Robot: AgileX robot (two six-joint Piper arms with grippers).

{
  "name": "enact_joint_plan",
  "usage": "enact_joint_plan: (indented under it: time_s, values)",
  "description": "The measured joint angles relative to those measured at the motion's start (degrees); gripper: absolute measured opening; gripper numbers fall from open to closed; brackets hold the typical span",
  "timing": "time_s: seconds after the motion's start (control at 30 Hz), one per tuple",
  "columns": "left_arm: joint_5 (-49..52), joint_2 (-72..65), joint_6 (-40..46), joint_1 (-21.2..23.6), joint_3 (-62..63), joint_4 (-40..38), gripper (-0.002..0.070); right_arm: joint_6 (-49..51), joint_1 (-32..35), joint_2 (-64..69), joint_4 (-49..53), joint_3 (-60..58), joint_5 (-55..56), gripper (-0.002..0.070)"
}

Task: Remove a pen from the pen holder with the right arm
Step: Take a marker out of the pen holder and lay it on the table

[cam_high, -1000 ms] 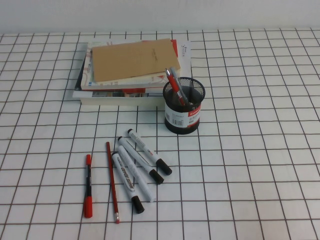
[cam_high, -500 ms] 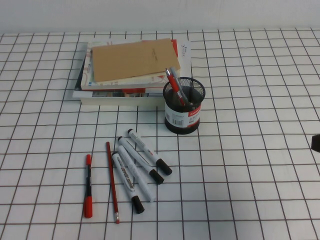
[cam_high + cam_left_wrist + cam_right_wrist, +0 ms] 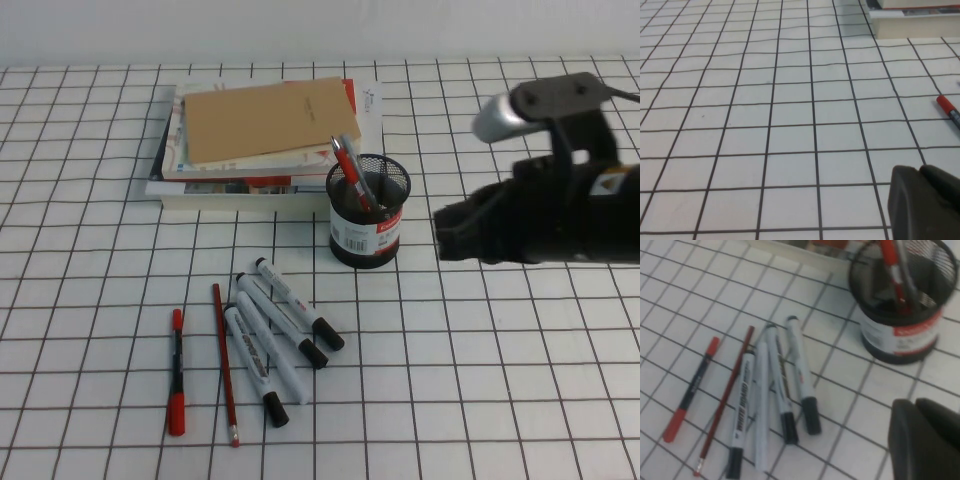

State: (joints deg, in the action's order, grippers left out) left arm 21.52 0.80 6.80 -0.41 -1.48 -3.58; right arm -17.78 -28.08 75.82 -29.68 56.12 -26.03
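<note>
Pen (image 3: 347, 165) is leaned in the pen holder (image 3: 366, 235), just left of the right gripper (image 3: 447, 232), which is closed and empty; the left gripper (image 3: 922, 200) is parked over the table (image 3: 790, 125), farther off.

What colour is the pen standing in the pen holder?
Red; the pen shows best in the high view.

Right claw (image 3: 447, 232) closed; left claw (image 3: 923, 201) low

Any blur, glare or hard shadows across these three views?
High view: even light, faint shadows, no glare; the right claw, shut, right of the pen holder, is slightly smeared. Right wrist view: blurred throughout, whiteboard markers and holder soft, claw a dark blob. Left wrist view: grid table crisp; the left claw, low over it, is out of focus.
</note>
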Motion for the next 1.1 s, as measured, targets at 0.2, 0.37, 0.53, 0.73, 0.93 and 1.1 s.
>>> enact_joint_plan:
  time_s: [0.2, 0.37, 0.53, 0.73, 0.93, 1.1]
  values:
    - [0.0, 0.0, 0.0, 0.0, 0.0, 0.0, -0.0004, -3.4, -7.6, 9.3, 0.0, 6.7, 5.7, 0.0010]
    - [0.0, 0.0, 0.0, 0.0, 0.0, 0.0, -0.0004, -7.0, -9.8, 16.3, -0.1, 12.4, 8.9, 0.0183]
    - [0.0, 0.0, 0.0, 0.0, 0.0, 0.0, -0.0004, -9.2, -10.0, 21.8, 0.4, 13.3, 18.3, 0.0333]
    - [0.0, 0.0, 0.0, 0.0, 0.0, 0.0, -0.0004, -10.5, -10.1, 26.8, 0.8, 13.4, 28.0, 0.0344]
    - [0.0, 0.0, 0.0, 0.0, 0.0, 0.0, -0.0004, -10.7, -10.1, 30.2, 2.8, 13.4, 36.3, 0.0344]
    - [0.0, 0.0, 0.0, 0.0, 0.0, 0.0, -0.0004, -10.7, -10.1, 31.9, 4.8, 13.4, 40.9, 0.0322]
